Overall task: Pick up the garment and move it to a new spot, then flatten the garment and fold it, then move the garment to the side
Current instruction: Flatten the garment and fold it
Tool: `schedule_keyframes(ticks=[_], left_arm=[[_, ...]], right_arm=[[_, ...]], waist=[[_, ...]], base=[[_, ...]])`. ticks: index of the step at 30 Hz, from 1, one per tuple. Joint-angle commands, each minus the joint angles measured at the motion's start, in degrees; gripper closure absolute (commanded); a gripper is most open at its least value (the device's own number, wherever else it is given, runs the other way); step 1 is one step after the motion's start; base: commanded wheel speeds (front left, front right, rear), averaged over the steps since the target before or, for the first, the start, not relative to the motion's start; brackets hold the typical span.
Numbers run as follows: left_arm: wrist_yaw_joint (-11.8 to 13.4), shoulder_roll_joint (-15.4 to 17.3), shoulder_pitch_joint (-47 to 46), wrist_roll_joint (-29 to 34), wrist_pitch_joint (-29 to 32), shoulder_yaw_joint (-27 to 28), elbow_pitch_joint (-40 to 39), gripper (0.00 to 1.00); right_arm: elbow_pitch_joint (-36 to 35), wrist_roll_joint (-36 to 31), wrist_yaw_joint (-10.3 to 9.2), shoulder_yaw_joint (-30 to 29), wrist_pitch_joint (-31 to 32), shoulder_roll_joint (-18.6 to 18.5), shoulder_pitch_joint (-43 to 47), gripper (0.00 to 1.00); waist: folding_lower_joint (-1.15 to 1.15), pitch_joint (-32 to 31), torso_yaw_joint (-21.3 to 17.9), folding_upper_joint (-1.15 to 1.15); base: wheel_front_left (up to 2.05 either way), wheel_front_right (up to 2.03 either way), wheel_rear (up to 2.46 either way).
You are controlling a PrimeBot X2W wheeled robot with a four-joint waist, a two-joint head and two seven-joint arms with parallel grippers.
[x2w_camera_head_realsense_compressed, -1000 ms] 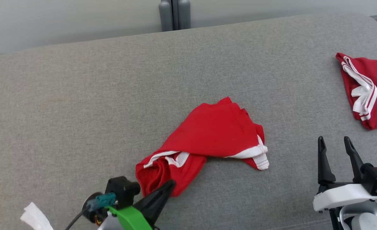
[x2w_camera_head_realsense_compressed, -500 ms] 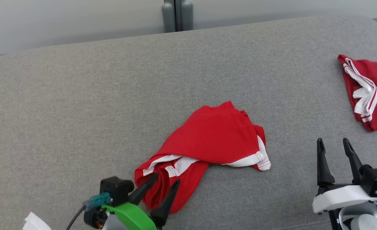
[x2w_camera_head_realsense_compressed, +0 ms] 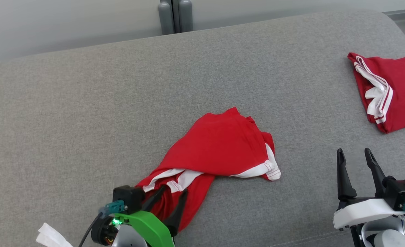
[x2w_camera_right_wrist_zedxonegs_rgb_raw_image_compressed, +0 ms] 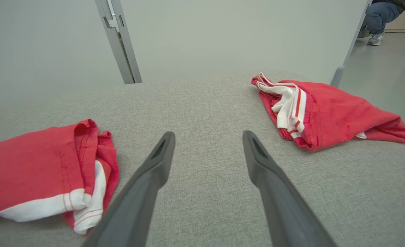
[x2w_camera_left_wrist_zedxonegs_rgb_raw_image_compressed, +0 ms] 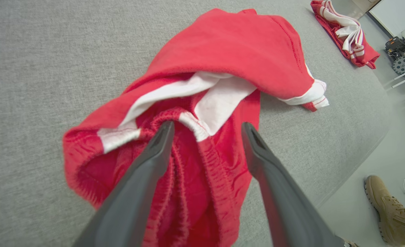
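The garment (x2w_camera_head_realsense_compressed: 219,147) is a crumpled pair of red shorts with white trim, lying mid-surface on the grey upholstered top (x2w_camera_head_realsense_compressed: 85,103). Its bunched waistband end points toward me. My left gripper (x2w_camera_head_realsense_compressed: 174,189) hovers over that end, open. In the left wrist view the left gripper (x2w_camera_left_wrist_zedxonegs_rgb_raw_image_compressed: 207,126) has a ridge of the garment (x2w_camera_left_wrist_zedxonegs_rgb_raw_image_compressed: 230,51) between its spread fingers, not pinched. My right gripper (x2w_camera_head_realsense_compressed: 353,151) stands open at the lower right, apart from the cloth. In the right wrist view the right gripper (x2w_camera_right_wrist_zedxonegs_rgb_raw_image_compressed: 208,134) has bare fabric surface ahead and the garment (x2w_camera_right_wrist_zedxonegs_rgb_raw_image_compressed: 34,161) to its left.
A second red-and-white garment (x2w_camera_head_realsense_compressed: 391,92) lies folded at the far right, also seen as the second garment (x2w_camera_right_wrist_zedxonegs_rgb_raw_image_compressed: 326,113). Grey posts (x2w_camera_head_realsense_compressed: 175,15) stand behind the back edge. A person's boot (x2w_camera_left_wrist_zedxonegs_rgb_raw_image_compressed: 388,202) is on the floor beyond the surface's edge. A crouching person (x2w_camera_right_wrist_zedxonegs_rgb_raw_image_compressed: 381,17) is far off.
My left gripper has gone from shut on the garment's near end to open, letting the cloth settle. The head camera shifted slightly. The right gripper has stayed put.
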Motion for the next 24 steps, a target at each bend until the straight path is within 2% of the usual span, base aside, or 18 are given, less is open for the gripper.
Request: schedule_keyframes(ticks=[1,6,12,13,14,15,16,17,18,19,24], left_arm=[[0.3,0.5,0.9,0.1,-0.4,0.1,-0.4,0.0],[0.4,0.6,1.6,-0.7,0.1,0.0,-1.5,0.0],[0.4,-0.9,-0.9,-1.3,0.5,0.0,1.8,0.0],[0.4,-0.9,-1.5,-1.1,0.3,0.0,2.7,0.07],[0.4,-1.1,-1.9,-1.1,0.1,0.1,3.5,0.07],[0.5,-1.6,-2.4,-1.5,-0.1,0.5,4.3,0.12],[0.5,-1.7,-2.9,-1.6,-0.3,0.7,5.1,0.29],[0.4,-1.7,-3.5,-1.5,-0.4,0.7,5.7,0.62],[0.2,-1.8,-4.1,-1.6,-0.6,0.9,6.4,0.88],[-0.1,-1.7,-4.8,-1.5,-0.5,0.9,7.0,1.0],[-2.0,-0.6,-7.3,-3.3,1.9,1.4,5.1,1.0]], right_arm=[[0.0,0.0,-0.09,-0.2,0.0,-0.1,0.4,0.0],[0.0,-0.1,-0.09,-0.2,0.0,-0.1,0.5,0.0],[0.0,-0.1,-0.09,0.3,0.0,-0.1,-0.7,0.0],[0.0,-0.1,-0.09,0.4,0.0,-0.1,-0.9,0.0],[0.0,0.0,-0.09,0.4,0.0,-0.1,-1.0,0.0],[0.0,0.0,-0.09,0.4,0.0,-0.1,-1.1,0.0],[0.0,0.1,-0.09,0.4,0.0,-0.1,-1.1,0.0],[0.0,0.1,-0.09,0.4,0.0,-0.1,-1.0,0.0],[0.1,0.2,-0.09,0.5,0.0,-0.1,-1.0,0.0],[0.1,0.3,-0.09,0.7,0.0,-0.1,-1.1,0.0],[0.3,0.8,-0.09,0.7,0.0,-0.1,-1.3,0.0]], waist=[[0.0,-0.2,-0.3,0.0],[0.0,-0.1,-0.5,0.0],[0.0,0.4,-0.9,0.0],[0.0,0.6,-1.0,0.0],[0.0,0.7,-1.2,0.0],[0.0,0.8,-1.3,0.0],[0.0,0.9,-1.4,0.0],[0.0,1.0,-1.5,0.0],[0.0,1.1,-1.7,0.0],[0.0,1.2,-1.9,0.0],[0.0,1.5,-3.0,0.0]], base=[[0.0,0.0,0.0],[0.0,0.0,0.0],[0.0,0.0,0.0],[0.0,0.0,0.0],[0.0,0.0,0.0],[0.0,0.0,0.0],[0.0,0.0,0.0],[0.0,0.0,0.0],[0.0,0.0,0.0],[0.0,0.0,0.0],[0.0,0.0,0.0]])
